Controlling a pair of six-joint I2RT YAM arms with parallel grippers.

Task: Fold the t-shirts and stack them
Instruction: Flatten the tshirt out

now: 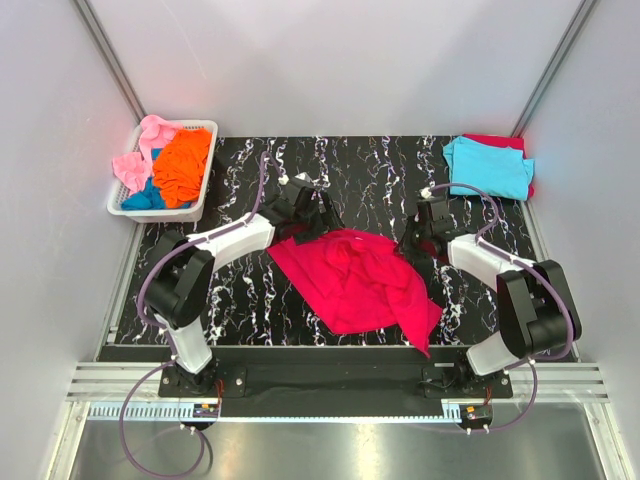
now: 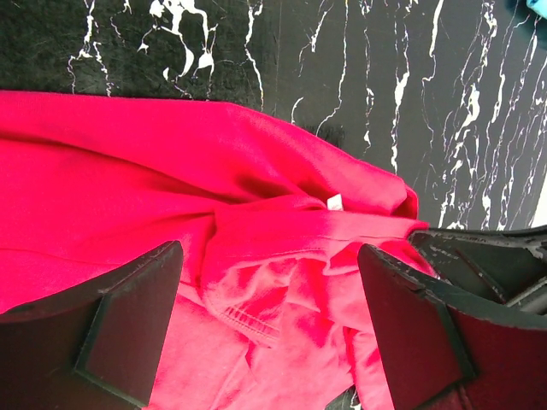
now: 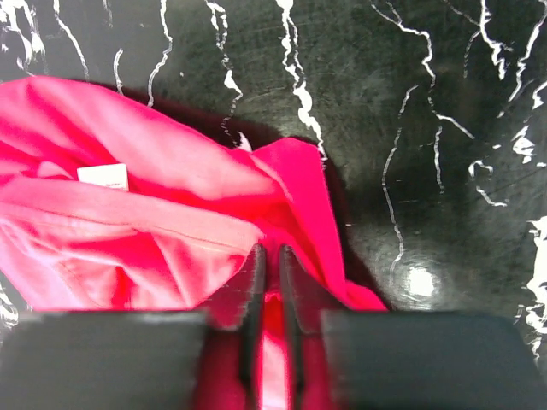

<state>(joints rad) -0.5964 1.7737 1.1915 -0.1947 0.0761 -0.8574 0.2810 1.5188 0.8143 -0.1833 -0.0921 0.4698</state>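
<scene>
The orange t-shirt [image 1: 185,160] mostly hides the blue t-shirt [image 1: 140,199].

A large shirt [image 1: 355,280] lies mid-frame on the table [image 1: 240,300]; a basket [image 1: 160,214] holding loose shirts [image 1: 180,165] sits upper left, folded shirts [image 1: 488,165] upper right.

Left hand [image 2: 269,265] gapes wide, while right hand [image 3: 267,266] is pinched tight on the crimson-red t-shirt [image 3: 128,213].
</scene>
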